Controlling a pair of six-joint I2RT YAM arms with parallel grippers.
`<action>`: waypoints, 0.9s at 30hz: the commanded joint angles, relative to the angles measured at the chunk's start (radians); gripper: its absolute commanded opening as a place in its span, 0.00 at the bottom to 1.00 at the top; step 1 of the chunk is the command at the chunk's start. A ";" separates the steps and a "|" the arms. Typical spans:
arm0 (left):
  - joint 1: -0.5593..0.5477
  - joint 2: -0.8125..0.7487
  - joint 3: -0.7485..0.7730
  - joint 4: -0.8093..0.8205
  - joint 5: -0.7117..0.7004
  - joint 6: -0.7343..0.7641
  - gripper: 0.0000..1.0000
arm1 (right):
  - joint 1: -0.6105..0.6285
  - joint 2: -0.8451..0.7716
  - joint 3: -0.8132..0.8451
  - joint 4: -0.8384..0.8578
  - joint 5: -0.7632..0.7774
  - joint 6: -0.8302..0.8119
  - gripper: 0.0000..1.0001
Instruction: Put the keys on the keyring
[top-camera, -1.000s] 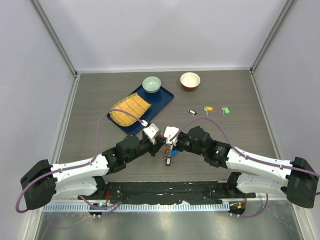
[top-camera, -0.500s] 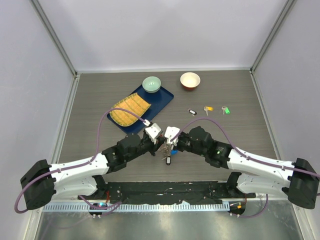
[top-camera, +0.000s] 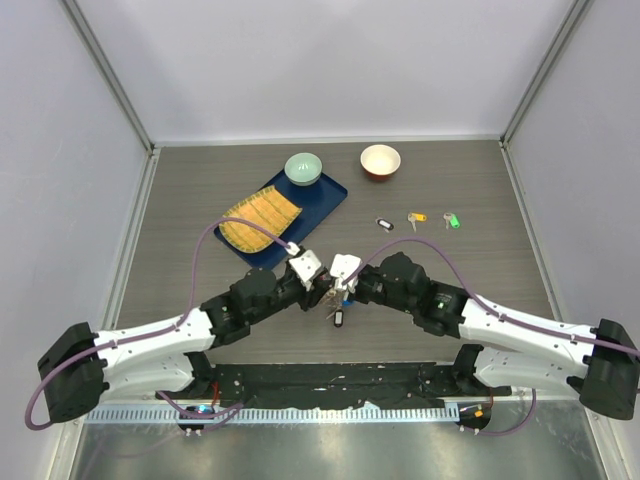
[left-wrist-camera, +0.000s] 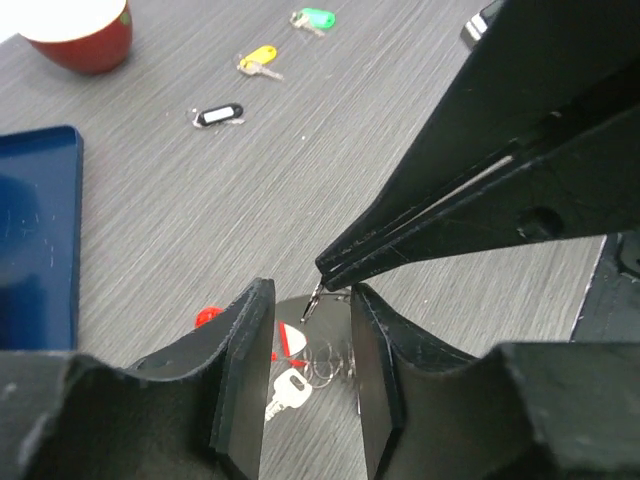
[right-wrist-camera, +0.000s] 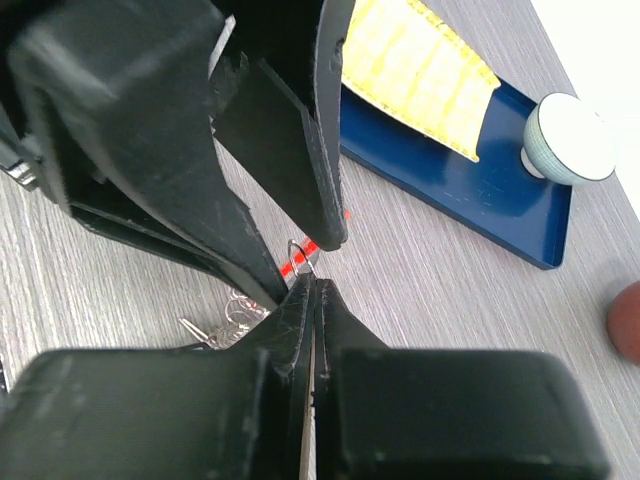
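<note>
Near the middle of the table (top-camera: 190, 180), the two arms meet tip to tip over the keyring (left-wrist-camera: 325, 360). The bunch of silver rings and red tagged pieces hangs in the air, just beneath them. The right gripper (right-wrist-camera: 312, 288) is closed tight, pinching a thin wire loop at the top of the keyring. The left gripper (left-wrist-camera: 310, 300) is partly open, its two fingers on either side of that loop with a gap and nothing in their hold. The black key (top-camera: 384, 223), yellow key (top-camera: 416, 217) and green key (top-camera: 452, 221) lie in a row to the far right, well apart from the keyring. At far left a blue tray (top-camera: 325, 195) carries a yellow mat (top-camera: 260, 220) and a green bowl (top-camera: 303, 168). A red bowl (top-camera: 380, 160) stands beside it to the right.
</note>
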 joint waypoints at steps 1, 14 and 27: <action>-0.005 -0.079 -0.074 0.215 0.027 0.055 0.42 | 0.014 -0.033 0.054 0.050 -0.016 -0.002 0.01; 0.036 -0.163 -0.176 0.303 0.131 0.149 0.51 | 0.014 -0.059 0.060 0.035 0.002 -0.026 0.01; 0.061 -0.077 -0.113 0.300 0.194 0.160 0.37 | 0.014 -0.062 0.055 0.033 -0.010 -0.029 0.01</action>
